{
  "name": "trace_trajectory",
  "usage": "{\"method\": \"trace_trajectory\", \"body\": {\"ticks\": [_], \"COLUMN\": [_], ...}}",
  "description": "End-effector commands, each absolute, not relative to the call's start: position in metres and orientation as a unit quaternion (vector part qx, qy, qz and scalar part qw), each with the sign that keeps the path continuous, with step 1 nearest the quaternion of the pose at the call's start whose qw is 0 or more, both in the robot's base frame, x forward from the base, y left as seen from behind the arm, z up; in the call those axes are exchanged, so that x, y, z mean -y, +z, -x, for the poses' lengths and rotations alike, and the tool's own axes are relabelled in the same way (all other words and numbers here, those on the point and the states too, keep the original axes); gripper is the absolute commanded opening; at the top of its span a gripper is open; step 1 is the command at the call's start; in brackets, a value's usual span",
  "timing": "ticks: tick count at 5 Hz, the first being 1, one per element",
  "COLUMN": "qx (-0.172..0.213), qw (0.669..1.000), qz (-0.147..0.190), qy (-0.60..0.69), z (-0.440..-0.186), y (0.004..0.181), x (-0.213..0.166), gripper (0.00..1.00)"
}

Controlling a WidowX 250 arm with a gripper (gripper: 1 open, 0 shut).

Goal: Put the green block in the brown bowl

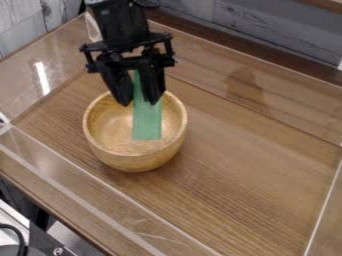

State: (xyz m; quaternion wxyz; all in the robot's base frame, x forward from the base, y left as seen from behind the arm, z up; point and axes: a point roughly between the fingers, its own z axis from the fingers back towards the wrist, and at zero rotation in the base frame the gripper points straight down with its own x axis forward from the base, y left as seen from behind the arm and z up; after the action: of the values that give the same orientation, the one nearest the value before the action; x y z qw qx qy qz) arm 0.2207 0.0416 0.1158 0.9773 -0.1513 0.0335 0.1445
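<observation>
The green block (147,118) hangs upright, its upper end pinched between the black fingers of my gripper (135,85), which is shut on it. Its lower end dangles over the inside of the brown bowl (104,148), right of the bowl's centre. I cannot tell whether the tip touches the bowl's floor. The bowl rests on the wooden tabletop at centre-left, and my gripper hovers directly above its far rim.
A clear acrylic wall (40,75) rings the wooden table, with low panels along the left and front edges. Bare wood (254,150) spreads to the right of the bowl. A dark frame (27,235) shows below the front-left corner.
</observation>
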Motion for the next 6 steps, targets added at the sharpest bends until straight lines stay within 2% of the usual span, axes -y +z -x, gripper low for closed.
{"method": "trace_trajectory", "body": {"ticks": [1,6], "qx": [-0.022,-0.04], "qw": [0.979,0.977], "qz": [0.145,0.15], "qy": [0.141,0.145], "z": [-0.224,-0.223], "y": [0.116,0.094], "x": [-0.048,-0.053], "gripper": [0.0,0.0]}}
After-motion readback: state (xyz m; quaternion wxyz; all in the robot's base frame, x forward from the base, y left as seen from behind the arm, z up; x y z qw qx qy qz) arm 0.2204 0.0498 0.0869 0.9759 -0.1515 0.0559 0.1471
